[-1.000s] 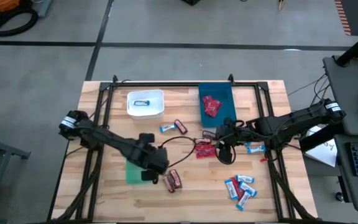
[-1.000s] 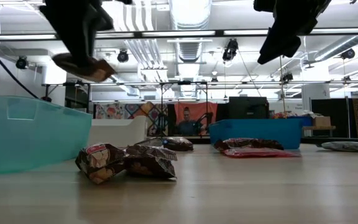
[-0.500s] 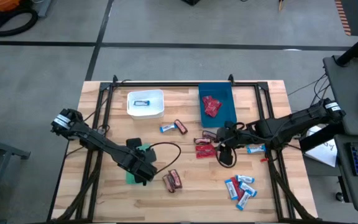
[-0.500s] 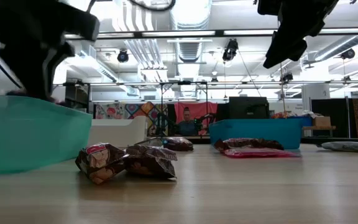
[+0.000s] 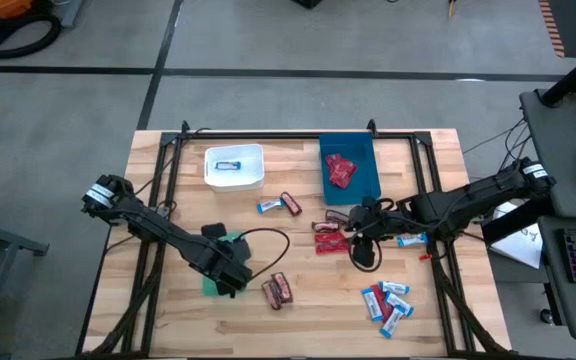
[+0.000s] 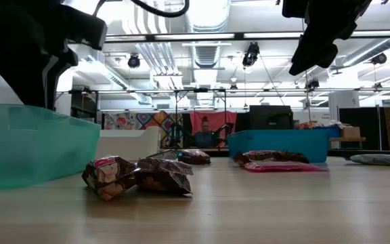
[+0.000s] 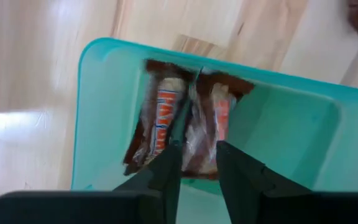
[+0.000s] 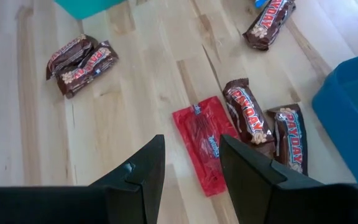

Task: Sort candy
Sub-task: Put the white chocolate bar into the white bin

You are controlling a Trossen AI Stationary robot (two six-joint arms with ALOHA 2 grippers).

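The left gripper (image 7: 194,163) hangs over the green bin (image 7: 291,118), jaws parted and gripping nothing; two dark brown bars (image 7: 185,121) with orange lettering lie in the bin just past its fingertips, toward 12 o'clock in the wrist view. The right gripper (image 8: 191,163) hovers mid-table, jaws released and empty, above a flat red packet (image 8: 202,143). At 3 o'clock of that packet lie two brown bars (image 8: 265,127); two more (image 8: 79,61) lie at 10 o'clock.
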